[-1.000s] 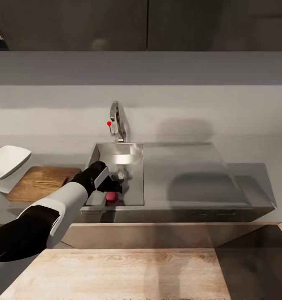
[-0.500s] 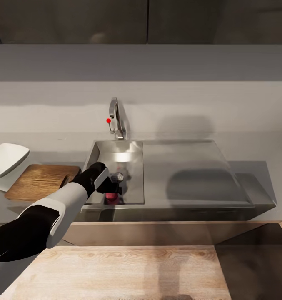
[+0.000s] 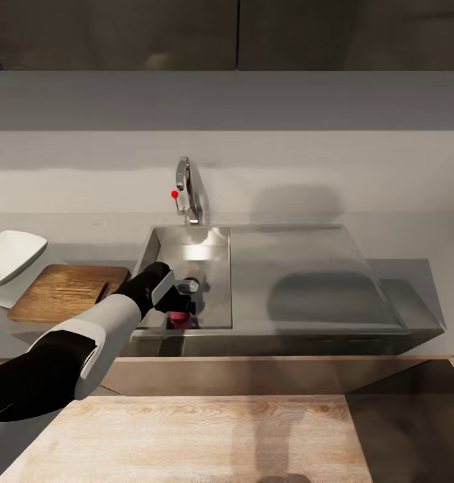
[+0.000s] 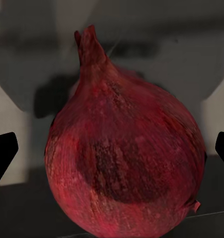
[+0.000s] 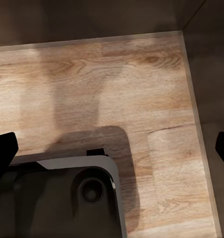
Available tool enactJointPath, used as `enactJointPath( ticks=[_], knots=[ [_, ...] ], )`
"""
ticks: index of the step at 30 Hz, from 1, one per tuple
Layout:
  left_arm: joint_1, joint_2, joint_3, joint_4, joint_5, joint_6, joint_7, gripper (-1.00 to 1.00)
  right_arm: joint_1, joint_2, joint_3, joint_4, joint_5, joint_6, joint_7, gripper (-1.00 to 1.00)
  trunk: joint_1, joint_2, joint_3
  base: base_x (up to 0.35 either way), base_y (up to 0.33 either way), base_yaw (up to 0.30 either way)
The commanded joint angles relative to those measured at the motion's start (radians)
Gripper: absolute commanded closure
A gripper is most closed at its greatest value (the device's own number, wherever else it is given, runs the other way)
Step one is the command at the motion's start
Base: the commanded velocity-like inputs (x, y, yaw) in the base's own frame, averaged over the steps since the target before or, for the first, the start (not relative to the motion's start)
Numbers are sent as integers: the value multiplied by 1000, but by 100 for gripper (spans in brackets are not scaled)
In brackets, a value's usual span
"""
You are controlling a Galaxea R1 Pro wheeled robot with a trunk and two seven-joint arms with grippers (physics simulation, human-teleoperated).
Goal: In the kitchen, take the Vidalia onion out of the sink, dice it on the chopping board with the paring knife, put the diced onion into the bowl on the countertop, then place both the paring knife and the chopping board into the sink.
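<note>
Our left gripper (image 3: 182, 303) sits inside the sink (image 3: 213, 249), just left of centre in the head view, with its jaws spread wide on either side of the onion (image 3: 180, 315). In the left wrist view the onion (image 4: 124, 163) stands upright between the two dark fingertips (image 4: 3, 153), which sit at the frame's edges and do not touch it. We see its skin as deep red, with a pointed neck, not pale. It rests near the front wall of the basin. Behind it, at upper centre, we see the chrome tap (image 3: 186, 191) with its red knob. To the right of the basin lies the flat drainboard (image 3: 307, 268). At the left of the frame the wooden chopping board (image 3: 66, 292) lies on the countertop (image 3: 414, 241), with the white bowl (image 3: 9, 255) just beyond it at the left edge. Our right gripper (image 5: 112, 148) hangs open over a pale wooden floor (image 5: 92, 84), its tips at the frame's sides, above a dark part of our base (image 5: 57, 198).
</note>
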Motion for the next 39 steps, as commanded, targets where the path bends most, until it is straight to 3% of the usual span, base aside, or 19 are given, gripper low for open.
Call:
enactJointPath(
  ticks=[1, 12, 13, 29, 39],
  knots=[
    [-1, 1, -8, -1, 10, 3, 5, -100, 1, -1, 8, -2, -7, -1, -6, -100, 1, -2, -1, 0, 0, 0],
    [-1, 1, -9, -1, 10, 3, 5, -100, 1, -1, 9, -2, -8, -1, -6, -100, 1, -2, -1, 0, 0, 0],
    [-1, 1, -9, -1, 10, 3, 5, 100, 1, -1, 9, -2, -8, -1, -6, -100, 1, -2, -1, 0, 0, 0],
    [-1, 0, -9, -1, 10, 3, 5, 100, 1, -1, 9, -2, -8, -1, -8, -100, 1, -2, -1, 0, 0, 0],
    [-1, -3, -7, -14, 11, 4, 5, 100, 1, -1, 9, -2, -8, -1, -8, -100, 1, -2, 13, 0, 0, 0]
  ],
)
